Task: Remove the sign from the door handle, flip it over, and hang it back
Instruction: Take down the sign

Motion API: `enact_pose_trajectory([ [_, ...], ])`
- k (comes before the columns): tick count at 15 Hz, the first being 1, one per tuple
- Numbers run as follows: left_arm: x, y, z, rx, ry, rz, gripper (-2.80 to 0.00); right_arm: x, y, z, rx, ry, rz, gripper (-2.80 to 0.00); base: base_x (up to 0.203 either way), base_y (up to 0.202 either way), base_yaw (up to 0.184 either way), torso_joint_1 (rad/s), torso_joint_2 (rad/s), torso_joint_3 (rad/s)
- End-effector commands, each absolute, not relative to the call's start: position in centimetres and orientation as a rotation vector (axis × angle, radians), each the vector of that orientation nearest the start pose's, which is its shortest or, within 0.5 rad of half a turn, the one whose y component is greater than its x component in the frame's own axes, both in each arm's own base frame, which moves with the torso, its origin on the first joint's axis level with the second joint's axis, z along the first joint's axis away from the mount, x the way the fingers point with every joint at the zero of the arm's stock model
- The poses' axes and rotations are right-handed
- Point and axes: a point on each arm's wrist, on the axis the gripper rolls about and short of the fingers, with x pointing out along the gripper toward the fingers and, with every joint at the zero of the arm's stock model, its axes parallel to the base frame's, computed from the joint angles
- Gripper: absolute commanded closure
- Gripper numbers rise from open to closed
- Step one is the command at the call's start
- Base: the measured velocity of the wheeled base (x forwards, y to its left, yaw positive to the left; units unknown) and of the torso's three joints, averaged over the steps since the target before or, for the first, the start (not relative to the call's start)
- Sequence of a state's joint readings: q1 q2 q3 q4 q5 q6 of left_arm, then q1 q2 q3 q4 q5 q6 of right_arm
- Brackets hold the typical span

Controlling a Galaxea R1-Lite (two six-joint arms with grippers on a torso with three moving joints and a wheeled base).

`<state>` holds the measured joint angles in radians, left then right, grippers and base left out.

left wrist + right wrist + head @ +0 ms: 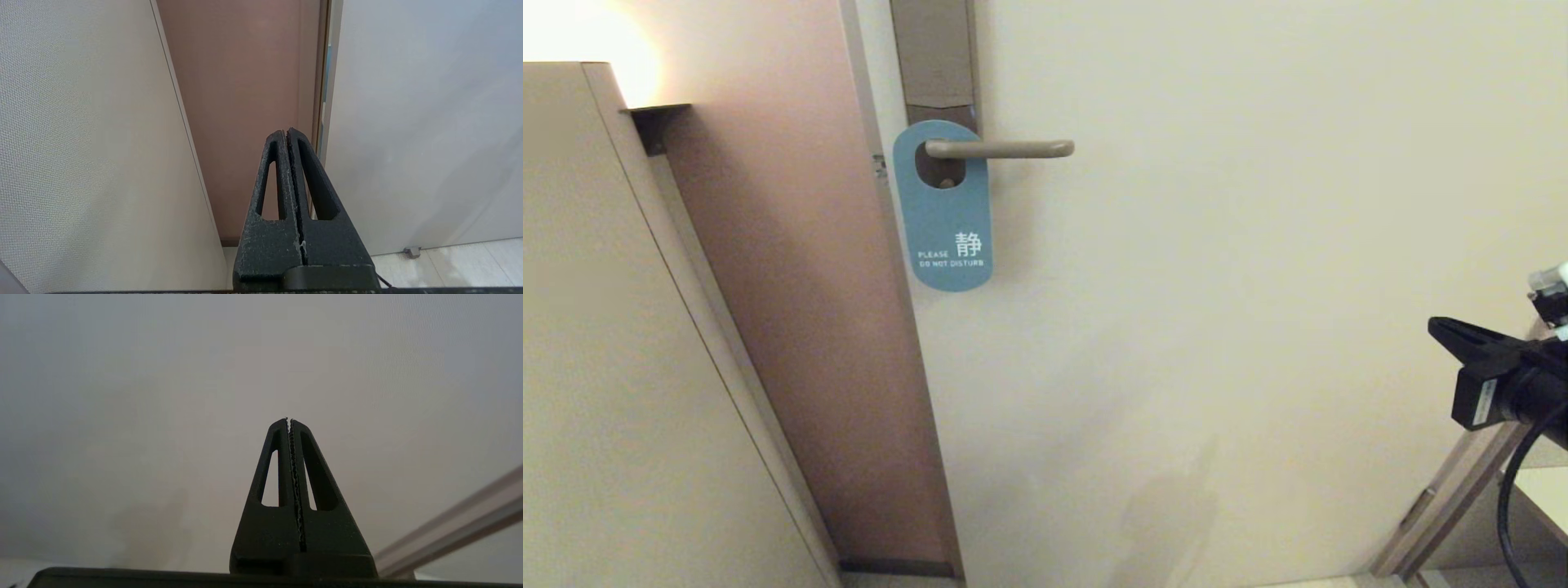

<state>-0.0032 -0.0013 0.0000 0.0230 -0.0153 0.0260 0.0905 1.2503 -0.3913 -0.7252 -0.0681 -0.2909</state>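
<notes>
The sign (947, 224) hangs by its hole on the door handle (1005, 149), blue "PLEASE DO NOT DISTURB" face outward, against the tall plate (935, 57). My right gripper (1437, 327) is at the far right of the head view, well below and right of the handle, shut and empty. In the right wrist view it (289, 420) points at the bare door. My left gripper (286, 131) is shut and empty, aimed low at the gap between door and frame; it is out of the head view.
The cream door (1258, 286) fills the centre and right. A pinkish wall strip (800, 327) and a beige partition (605, 367) stand to the left. A hinge-side frame (1445, 498) runs at lower right. A door stop (410, 252) sits on the floor.
</notes>
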Motion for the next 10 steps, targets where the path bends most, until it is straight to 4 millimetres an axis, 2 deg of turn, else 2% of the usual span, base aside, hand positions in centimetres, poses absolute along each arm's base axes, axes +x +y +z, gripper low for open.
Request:
enact_pose_trajectory([
  [1,-2.3,0.0,7.3,0.026,0.023,-0.019,0.00,16.8,1.3,18.3,-0.303,0.134,0.035,0.00,0.000,0.000,0.000,0.000,0.00,0.000],
  [10,-2.3,0.0,7.3,0.026,0.023,-0.019,0.00,14.1,1.0,16.3,-0.304,0.170,0.037,0.00,0.000,0.000,0.000,0.000,0.00,0.000],
])
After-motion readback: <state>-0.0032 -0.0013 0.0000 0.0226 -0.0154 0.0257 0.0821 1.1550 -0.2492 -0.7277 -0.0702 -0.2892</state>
